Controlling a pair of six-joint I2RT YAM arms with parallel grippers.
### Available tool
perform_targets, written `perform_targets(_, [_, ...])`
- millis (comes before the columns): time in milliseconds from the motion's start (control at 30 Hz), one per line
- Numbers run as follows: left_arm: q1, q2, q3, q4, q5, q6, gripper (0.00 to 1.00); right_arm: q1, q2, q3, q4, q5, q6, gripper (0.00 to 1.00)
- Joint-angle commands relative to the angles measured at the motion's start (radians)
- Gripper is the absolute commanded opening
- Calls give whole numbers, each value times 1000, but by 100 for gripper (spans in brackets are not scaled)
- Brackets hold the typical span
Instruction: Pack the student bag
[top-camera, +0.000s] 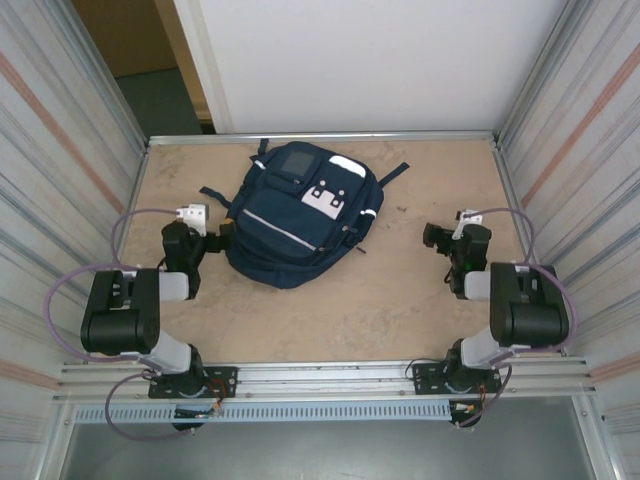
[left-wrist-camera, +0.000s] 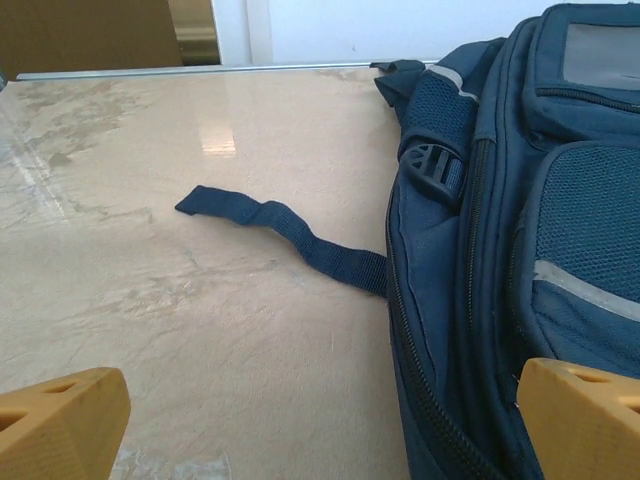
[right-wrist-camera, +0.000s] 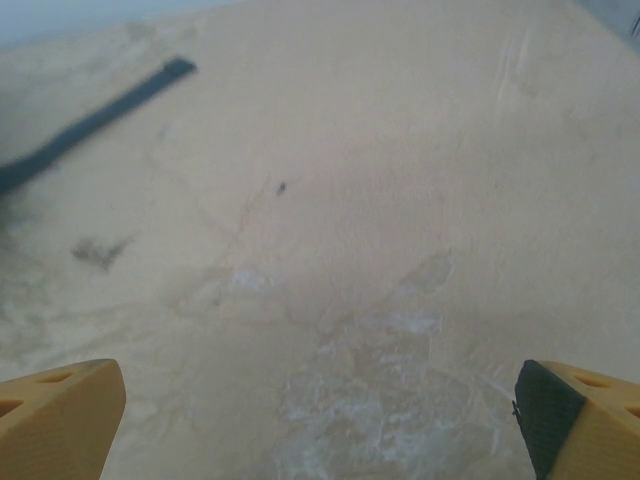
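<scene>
The student bag (top-camera: 300, 215), a big navy backpack with white and grey patches and a pale stripe, lies flat at the table's middle back. My left gripper (top-camera: 227, 236) is at its left edge, open and holding nothing. In the left wrist view the bag (left-wrist-camera: 520, 230) takes up the right side, one yellow fingertip (left-wrist-camera: 585, 420) is in front of the bag's side and the other is over bare table. A loose strap (left-wrist-camera: 285, 228) trails left from the bag. My right gripper (top-camera: 434, 238) stands open over bare table to the right of the bag, its fingertips (right-wrist-camera: 60, 415) wide apart.
Ribbed metal walls close in the wooden table (top-camera: 400, 300) on the left and right, with a white panel at the back. A black buckle (left-wrist-camera: 435, 165) sits on the bag's side. A dark strap end (right-wrist-camera: 95, 118) lies on the table far ahead of the right gripper.
</scene>
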Motion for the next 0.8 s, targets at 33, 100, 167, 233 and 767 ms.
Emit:
perform_targets(33, [-21, 2, 17, -51, -10, 22, 99, 37, 6, 37, 29, 28, -52, 99])
perform_targets(100, [-25, 1, 17, -54, -15, 22, 99, 28, 8, 41, 30, 5, -51, 99])
perform_targets(167, [-26, 1, 18, -56, -16, 22, 99, 29, 5, 44, 20, 7, -51, 99])
perform_targets(233, [-26, 1, 17, -56, -16, 22, 99, 29, 2, 44, 13, 8, -51, 99])
perform_targets(767, [-27, 0, 18, -57, -18, 22, 99, 30, 5, 45, 14, 6, -52, 99])
